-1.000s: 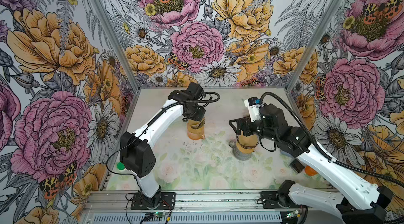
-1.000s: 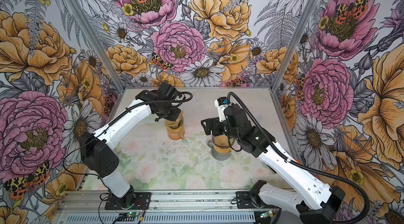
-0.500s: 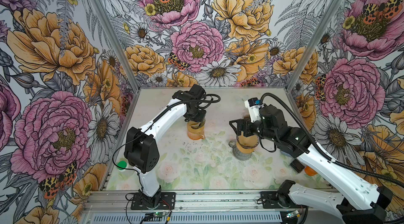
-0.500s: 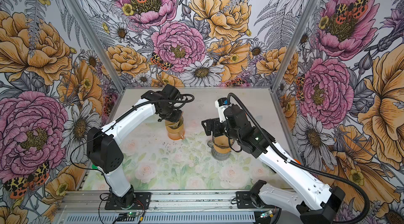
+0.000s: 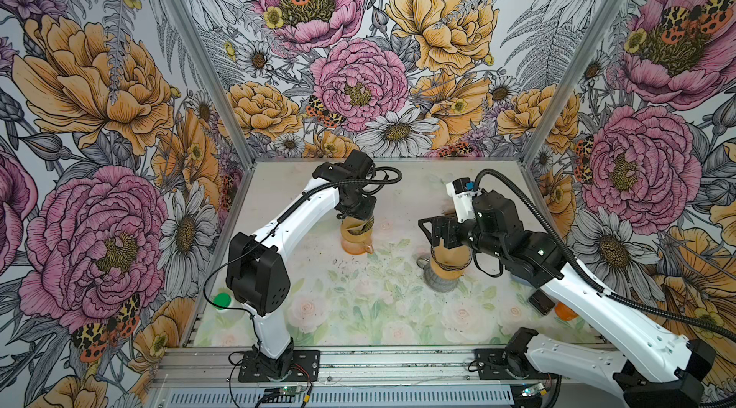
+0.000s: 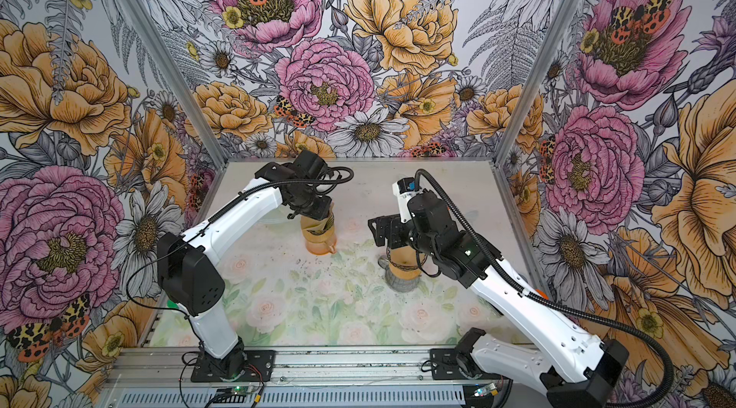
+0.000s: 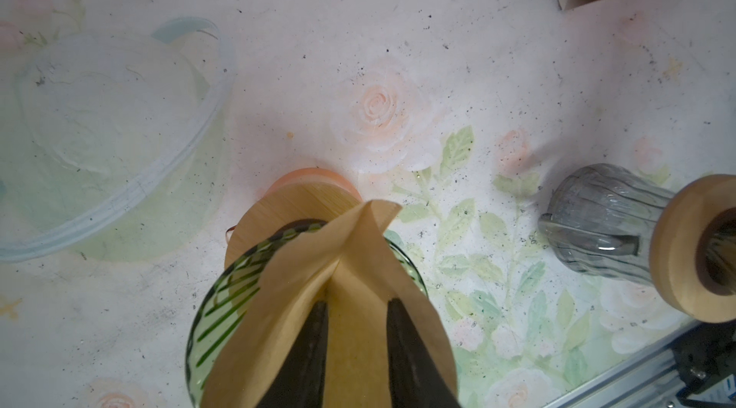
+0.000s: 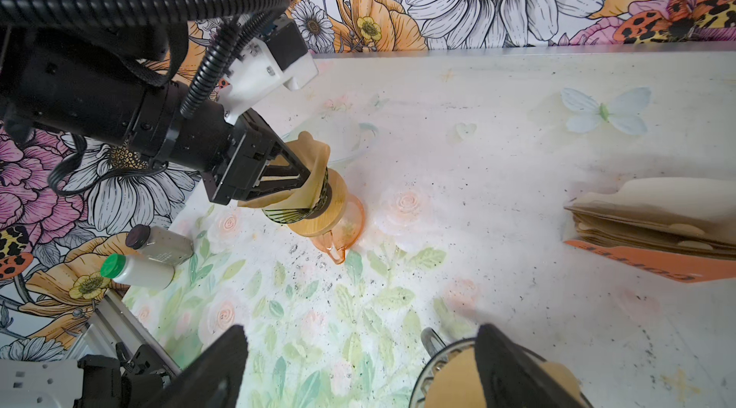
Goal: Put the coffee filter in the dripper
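1. Inside the green glass dripper (image 7: 227, 294) sits the brown paper coffee filter (image 7: 350, 274). It is opened into a cone, with one folded flap rising past the rim. The dripper rests on a wooden collar (image 7: 275, 207) over an orange carafe (image 5: 352, 244).
2. Compared with a second ago, filter, dripper and carafe are in the same spot. The left arm's elbow has swung slightly inward, and the right arm has not moved.
3. The left pincer (image 7: 356, 302) reaches down into the filter. Its dark fingers (image 7: 314, 346) are a little apart with paper showing between them; I cannot tell whether they touch it.
4. The right pincer (image 8: 360, 330) is spread wide and grips nothing, above a second filter-lined dripper (image 8: 450, 378) on a grey ribbed carafe (image 7: 597, 222). One finger overlaps that filter.
5. The worktop (image 5: 358, 306) has a pale rose-and-leaf print and is speckled with dark grounds.
6. On it are a stack of filters (image 8: 645, 222), a green-capped bottle (image 8: 135, 270) and a dark-capped jar (image 8: 159, 244).
7. Bold floral wallpaper (image 5: 358, 79) covers the three walls.
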{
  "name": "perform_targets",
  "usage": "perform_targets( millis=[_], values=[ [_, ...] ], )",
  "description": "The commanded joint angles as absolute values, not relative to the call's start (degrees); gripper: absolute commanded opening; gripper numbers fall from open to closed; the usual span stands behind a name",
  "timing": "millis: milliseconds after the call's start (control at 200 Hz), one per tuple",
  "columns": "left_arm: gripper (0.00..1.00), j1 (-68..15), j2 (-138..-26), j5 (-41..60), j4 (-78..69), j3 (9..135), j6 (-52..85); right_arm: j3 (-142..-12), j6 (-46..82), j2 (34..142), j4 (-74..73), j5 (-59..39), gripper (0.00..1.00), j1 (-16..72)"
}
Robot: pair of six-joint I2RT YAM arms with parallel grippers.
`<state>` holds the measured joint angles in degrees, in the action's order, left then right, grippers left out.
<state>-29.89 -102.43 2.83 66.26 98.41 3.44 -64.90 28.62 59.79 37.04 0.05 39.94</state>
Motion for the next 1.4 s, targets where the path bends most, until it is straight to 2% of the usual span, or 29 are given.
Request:
perform_targets(
  millis=[0,155,490,821,1171,1396],
  values=[
    [0.34,-29.9,-99.1,1.3,66.4,99.6,4.5,-64.7,27.9,60.0,36.8,0.8,0.91,40.2],
    [0.43,-29.7,-96.5,1.0,66.3,98.9,4.6,-64.7,27.7,59.9,36.7,0.9,0.91,40.3],
    [0.46,-28.4,-90.5,0.9,66.0,96.8,4.4,-65.1,26.9,61.3,34.3,0.7,0.91,40.3],
    [0.45,-25.8,-87.8,9.4,65.5,95.0,3.3,-63.3,26.7,59.9,33.1,1.6,0.91,40.3],
    [0.43,-26.0,-90.2,10.6,64.5,96.4,2.2,-62.0,26.7,58.4,32.8,1.9,0.91,40.3],
    [0.37,-25.7,-92.1,10.7,64.5,97.0,1.0,-61.7,26.7,57.8,32.5,0.9,0.91,40.3]
  ],
)
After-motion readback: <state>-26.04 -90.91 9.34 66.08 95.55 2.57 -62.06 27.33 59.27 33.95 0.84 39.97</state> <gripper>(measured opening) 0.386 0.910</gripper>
